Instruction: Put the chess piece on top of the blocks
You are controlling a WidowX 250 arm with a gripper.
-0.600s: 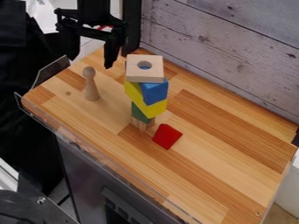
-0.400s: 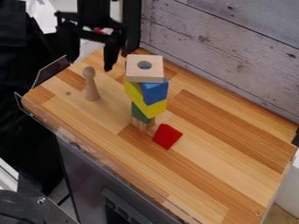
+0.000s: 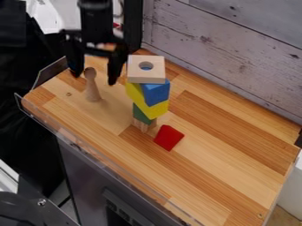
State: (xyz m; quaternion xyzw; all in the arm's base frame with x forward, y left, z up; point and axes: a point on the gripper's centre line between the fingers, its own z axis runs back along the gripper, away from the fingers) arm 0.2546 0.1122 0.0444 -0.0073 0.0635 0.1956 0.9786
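My gripper (image 3: 94, 79) hangs open at the upper left, its two fingers spread, with the head of the wooden chess piece showing between the fingertips. That chess piece (image 3: 92, 90) stands upright on the wooden surface, left of the tower. The tower is made of stacked blocks: a plain wooden square block with a hole (image 3: 145, 75) on top, a blue block (image 3: 156, 93) and yellow block (image 3: 154, 109) beneath, then a green block (image 3: 141, 115) and a plain wooden piece (image 3: 141, 126) at the bottom.
A red block (image 3: 168, 137) lies on the wooden tabletop (image 3: 236, 150) just right of the tower's foot. A whitewashed plank wall (image 3: 236, 48) rises behind the table. A clear guard (image 3: 50, 73) edges its left side.
My gripper has come down and toward the camera, so its fingertips now show around the head of the chess piece. The blocks and the chess piece have stayed where they were.
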